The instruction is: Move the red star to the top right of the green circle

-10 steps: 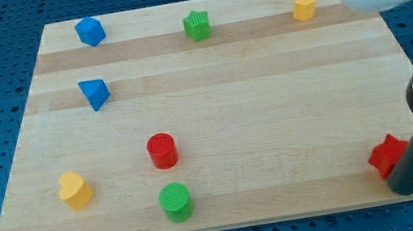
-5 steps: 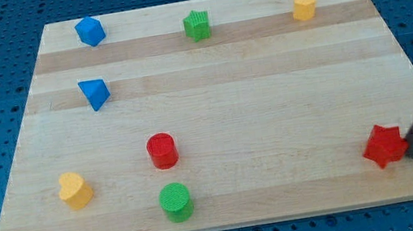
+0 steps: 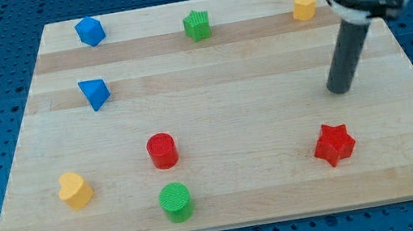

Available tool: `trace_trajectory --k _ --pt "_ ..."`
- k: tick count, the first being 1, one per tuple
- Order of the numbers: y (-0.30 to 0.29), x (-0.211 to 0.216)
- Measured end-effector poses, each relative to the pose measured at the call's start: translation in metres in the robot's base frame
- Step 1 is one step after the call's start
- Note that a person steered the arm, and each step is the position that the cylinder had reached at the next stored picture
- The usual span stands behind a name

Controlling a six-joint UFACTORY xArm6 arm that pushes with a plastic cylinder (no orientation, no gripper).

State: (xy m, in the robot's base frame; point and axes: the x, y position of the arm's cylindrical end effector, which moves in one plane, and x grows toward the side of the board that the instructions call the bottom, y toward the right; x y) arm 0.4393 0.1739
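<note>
Star (image 3: 334,144) right of circle (image 3: 176,201)

Wooden board (image 3: 273,122), red star (image 3: 334,144), green circle (image 3: 176,201), red cylinder (image 3: 162,150), 5 other blocks

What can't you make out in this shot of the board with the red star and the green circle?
- Arm: in the camera view the view's top edge cuts it off above the collar, so only a bit of the housing, the collar, the rod and my tip show.
- Yellow block near the view's top right: too small to name its shape.
- Blue block at the view's top left: shape unclear.
- Whether my tip touches the board: cannot tell. It stands apart from the red star, toward the view's top.
</note>
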Motion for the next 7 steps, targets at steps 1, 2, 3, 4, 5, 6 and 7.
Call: trace_trajectory --k 1,2,3,4,5,6,7 --pt "-0.032 -0.005" --pt "-0.078 -0.005" --pt "-0.123 -0.004" --pt "-0.149 0.005" --pt "-0.164 0.013" --pt "-0.185 0.024" --pt "-0.209 0.039"
